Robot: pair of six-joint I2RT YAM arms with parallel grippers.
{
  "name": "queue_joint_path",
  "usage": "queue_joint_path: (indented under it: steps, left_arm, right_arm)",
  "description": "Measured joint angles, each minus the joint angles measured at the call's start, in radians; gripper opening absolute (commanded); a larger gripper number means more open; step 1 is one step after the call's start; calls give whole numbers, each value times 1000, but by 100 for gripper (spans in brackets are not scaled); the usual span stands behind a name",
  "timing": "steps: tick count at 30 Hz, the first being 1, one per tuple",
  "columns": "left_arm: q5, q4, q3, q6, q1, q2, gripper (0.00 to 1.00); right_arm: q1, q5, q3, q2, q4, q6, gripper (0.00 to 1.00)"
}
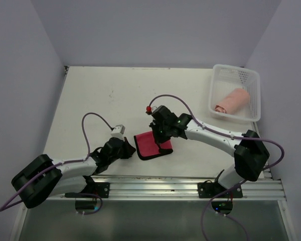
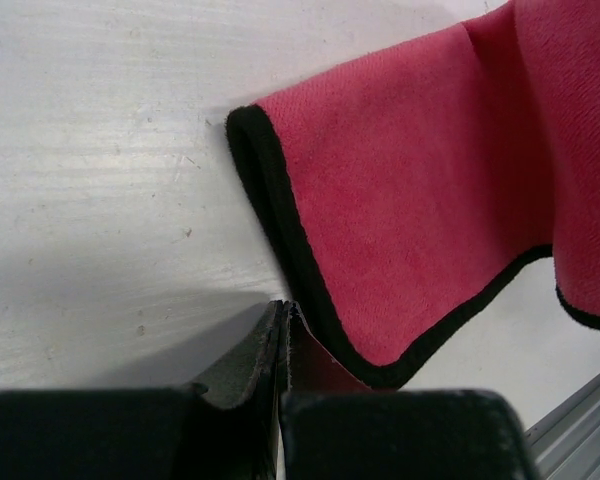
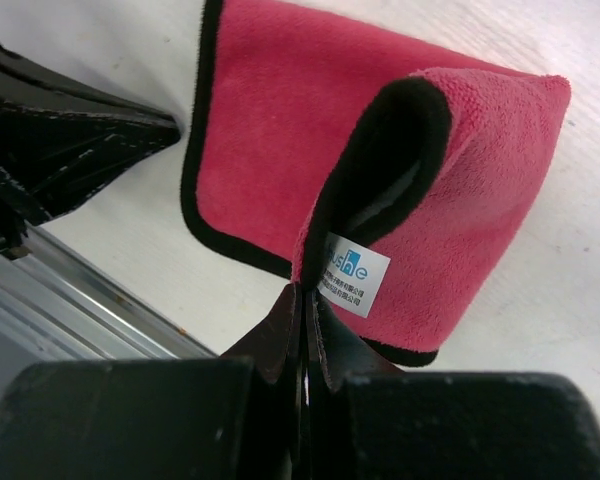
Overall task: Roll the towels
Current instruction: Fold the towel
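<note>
The red cloth with dark trim (image 1: 149, 146) lies part folded on the white table, just ahead of the front rail. My right gripper (image 1: 163, 136) is shut on its lifted edge. In the right wrist view the trim beside the white tag (image 3: 355, 275) is pinched at the jaw tips (image 3: 305, 287), and the cloth (image 3: 280, 130) curls up into a loop. My left gripper (image 1: 132, 149) is shut, its tips (image 2: 283, 306) touching the black trim of the cloth (image 2: 410, 200) with nothing seen between them. The salmon-pink towel (image 1: 233, 100) lies rolled in the basket.
The white perforated basket (image 1: 214, 90) stands at the table's back right corner. A metal rail (image 1: 180, 183) runs along the near edge, close behind both grippers. Pale walls close in the table on three sides.
</note>
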Motion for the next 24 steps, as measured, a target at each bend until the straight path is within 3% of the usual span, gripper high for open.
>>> queue_joint_path:
  steps: [24]
  left_arm:
    - [-1,0,-22,-22,0,-43,0]
  right_arm:
    - [95,-84,77,197,94,60,0]
